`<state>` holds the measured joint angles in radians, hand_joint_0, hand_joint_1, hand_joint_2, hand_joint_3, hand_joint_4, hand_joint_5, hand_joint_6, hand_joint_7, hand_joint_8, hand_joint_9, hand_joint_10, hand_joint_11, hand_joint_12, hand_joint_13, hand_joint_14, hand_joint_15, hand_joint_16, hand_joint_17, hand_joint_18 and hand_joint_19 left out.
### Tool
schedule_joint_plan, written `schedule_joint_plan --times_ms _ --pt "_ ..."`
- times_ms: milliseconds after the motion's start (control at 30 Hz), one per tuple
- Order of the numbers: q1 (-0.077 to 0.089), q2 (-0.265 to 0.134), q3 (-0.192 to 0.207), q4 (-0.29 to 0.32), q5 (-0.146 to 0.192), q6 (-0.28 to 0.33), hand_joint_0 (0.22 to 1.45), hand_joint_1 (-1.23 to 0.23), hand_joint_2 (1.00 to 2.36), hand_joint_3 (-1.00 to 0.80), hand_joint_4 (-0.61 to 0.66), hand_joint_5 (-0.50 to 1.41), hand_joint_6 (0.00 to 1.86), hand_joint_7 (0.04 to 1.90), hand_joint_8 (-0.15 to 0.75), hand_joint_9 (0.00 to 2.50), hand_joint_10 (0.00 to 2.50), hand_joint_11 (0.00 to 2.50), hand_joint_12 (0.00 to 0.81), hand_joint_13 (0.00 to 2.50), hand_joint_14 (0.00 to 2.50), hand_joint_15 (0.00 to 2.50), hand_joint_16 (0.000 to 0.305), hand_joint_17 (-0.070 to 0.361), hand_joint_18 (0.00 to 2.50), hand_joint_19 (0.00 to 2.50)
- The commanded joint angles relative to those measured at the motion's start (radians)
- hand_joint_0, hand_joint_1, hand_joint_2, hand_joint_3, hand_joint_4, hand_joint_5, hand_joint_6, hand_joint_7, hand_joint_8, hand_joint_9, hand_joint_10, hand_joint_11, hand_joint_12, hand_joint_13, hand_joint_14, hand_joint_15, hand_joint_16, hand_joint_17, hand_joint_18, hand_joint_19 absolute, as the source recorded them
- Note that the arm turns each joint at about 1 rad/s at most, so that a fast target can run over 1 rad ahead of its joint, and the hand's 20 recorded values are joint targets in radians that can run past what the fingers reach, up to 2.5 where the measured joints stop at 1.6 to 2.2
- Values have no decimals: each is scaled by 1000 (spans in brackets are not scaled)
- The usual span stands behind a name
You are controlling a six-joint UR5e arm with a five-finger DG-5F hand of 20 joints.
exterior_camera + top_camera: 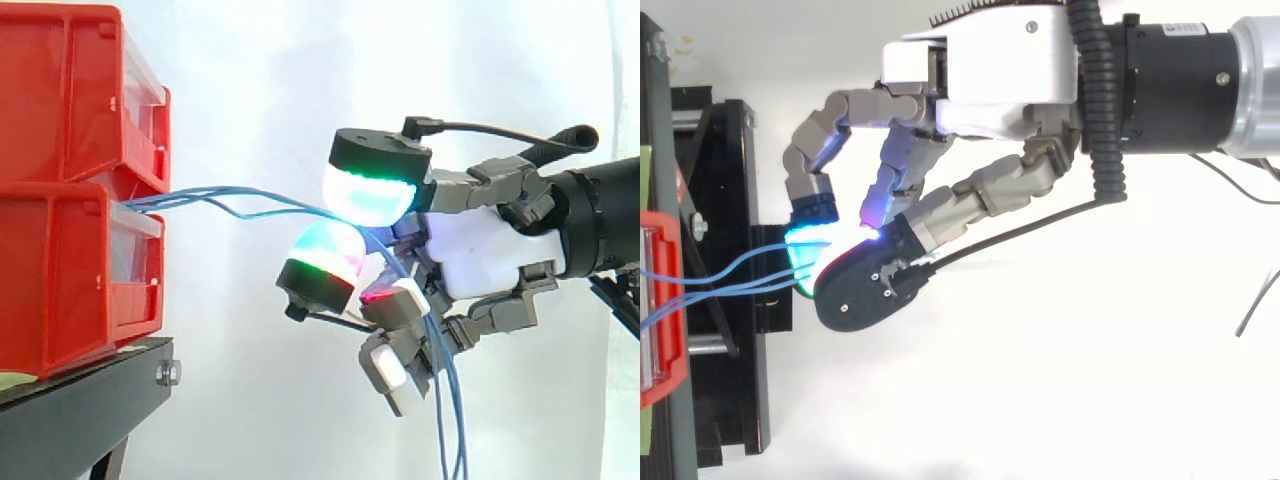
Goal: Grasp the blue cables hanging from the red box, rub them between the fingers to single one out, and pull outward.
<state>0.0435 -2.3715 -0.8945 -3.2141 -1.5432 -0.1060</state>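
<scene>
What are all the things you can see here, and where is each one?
red bins: two, red, stacked at the left on the stand.
blue cables: several, blue, running from the bins across to the hand, then hanging down below it.
stand: one, black, under the bins.
curtain: one, white, behind everything.
hand: one, white palm with grey fingers, at the right, pinching the blue cables.
fingertips: thick pads glowing cyan and green, closed on the cables.
arm: one, black, coming in from the right edge.
</scene>
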Motion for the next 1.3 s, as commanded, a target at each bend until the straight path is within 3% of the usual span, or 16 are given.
schedule_joint_plan --times_ms 0,100,200,333,433,700,900,967,1100,1267 --pt "-1 0 0 0 0 0 601 -711 1015 -235 56 -163 891 963 302 1124 21 914 392 954 23 600 53 118 777 595" --pt "-1 0 0 2 -2 -3 645 -831 1014 -259 37 -171 896 950 289 1084 22 908 380 926 24 598 51 115 764 583" --pt "-5 0 -1 8 -2 -3 744 -937 1009 -390 -47 -175 900 1003 284 1059 19 925 365 915 22 584 50 112 757 533" --pt "-11 0 -12 8 -9 -9 792 -932 1000 -500 -65 -178 913 951 269 1044 22 906 358 913 21 579 49 109 749 521" --pt "-13 0 -12 11 -15 -11 750 -933 1000 -500 -2 -175 909 913 268 1045 22 914 356 913 24 579 49 110 759 509" --pt "-13 0 -12 10 -15 -17 496 -731 1000 -500 78 -160 883 914 306 1117 21 898 399 950 20 598 56 126 798 573" --pt "-14 2 -7 8 -15 -23 490 -603 1000 -500 93 -154 865 925 314 1145 18 882 406 967 20 594 57 129 804 589" --pt "-14 0 -7 10 -15 -26 550 -563 1000 -500 71 -154 860 950 304 1139 22 897 394 954 23 604 53 120 771 613" --pt "-16 0 -6 8 -15 -29 597 -566 1010 -365 59 -154 863 978 294 1143 22 900 390 964 23 612 52 117 764 620" --pt "-19 2 8 3 -15 -38 599 -696 1015 -201 62 -155 874 975 313 1126 21 906 401 963 21 604 55 124 798 586"
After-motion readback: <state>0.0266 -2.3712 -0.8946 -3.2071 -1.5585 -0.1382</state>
